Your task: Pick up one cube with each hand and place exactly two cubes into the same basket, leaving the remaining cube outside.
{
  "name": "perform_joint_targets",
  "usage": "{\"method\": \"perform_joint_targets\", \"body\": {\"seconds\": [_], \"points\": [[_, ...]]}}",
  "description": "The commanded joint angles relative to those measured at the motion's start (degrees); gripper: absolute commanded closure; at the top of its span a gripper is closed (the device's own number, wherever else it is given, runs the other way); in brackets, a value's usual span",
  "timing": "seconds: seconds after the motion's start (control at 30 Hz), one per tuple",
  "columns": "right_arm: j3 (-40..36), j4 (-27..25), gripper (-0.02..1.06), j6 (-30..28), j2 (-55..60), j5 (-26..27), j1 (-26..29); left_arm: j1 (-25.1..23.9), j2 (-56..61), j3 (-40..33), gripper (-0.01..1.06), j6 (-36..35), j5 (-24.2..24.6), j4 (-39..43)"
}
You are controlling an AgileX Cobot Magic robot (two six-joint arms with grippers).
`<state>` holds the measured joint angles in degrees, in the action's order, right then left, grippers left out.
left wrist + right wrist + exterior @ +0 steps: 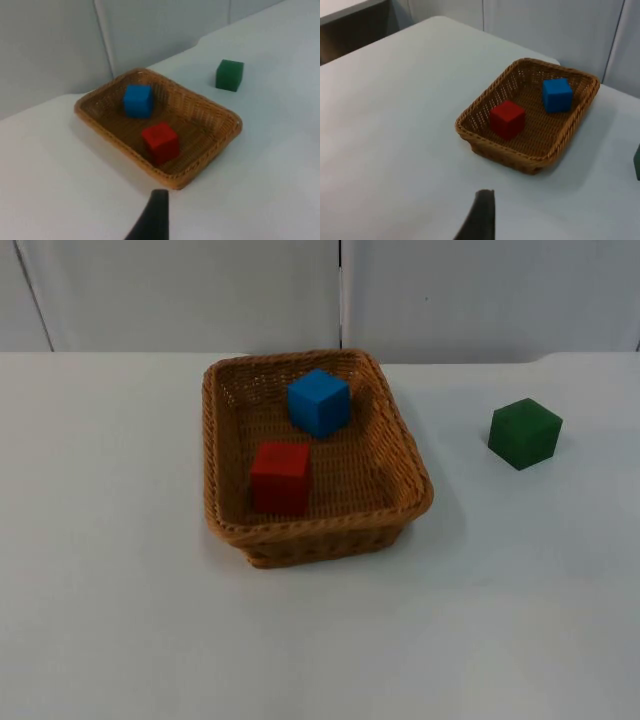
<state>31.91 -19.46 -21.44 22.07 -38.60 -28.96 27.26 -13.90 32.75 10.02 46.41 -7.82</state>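
Note:
A woven brown basket (320, 532) sits in the middle of the white table. Inside it lie two cubes: a blue cube (319, 402) toward the far wall and a red cube (280, 476) near the front wall. A green cube (525, 433) rests on the table to the basket's right, well apart from it. Both arms are drawn back and moving. The left gripper (155, 220) hovers high over the table, short of the basket (167, 176), looking at the red cube (160, 142), blue cube (138, 100) and green cube (230, 75). The right gripper (480, 215) likewise hangs back from the basket (495, 146).
A grey partition wall (320, 290) closes the table's far edge just behind the basket. Bare white table top (110, 570) lies left of and in front of the basket. A dark gap beyond the table's edge (350, 35) appears in the right wrist view.

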Motion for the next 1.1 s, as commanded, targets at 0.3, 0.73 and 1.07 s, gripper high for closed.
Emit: {"method": "perform_joint_targets", "body": {"seconds": [0.3, 0.73, 1.07], "points": [[-1.07, 3.75, 0.27, 3.22, -9.28, -5.82, -0.39, -0.02, 12.5, -0.5, 0.17, -10.48, 9.82, 4.88], [-1.07, 9.18, 0.27, 9.04, -18.04, -14.03, -0.39, -0.02, 13.9, -4.49, 0.17, -10.43, 15.08, 4.22], [-0.96, 15.94, 0.27, 17.75, -22.07, -17.56, -0.39, -0.02, 13.9, -4.48, 0.17, -10.02, 15.07, 4.73]]}}
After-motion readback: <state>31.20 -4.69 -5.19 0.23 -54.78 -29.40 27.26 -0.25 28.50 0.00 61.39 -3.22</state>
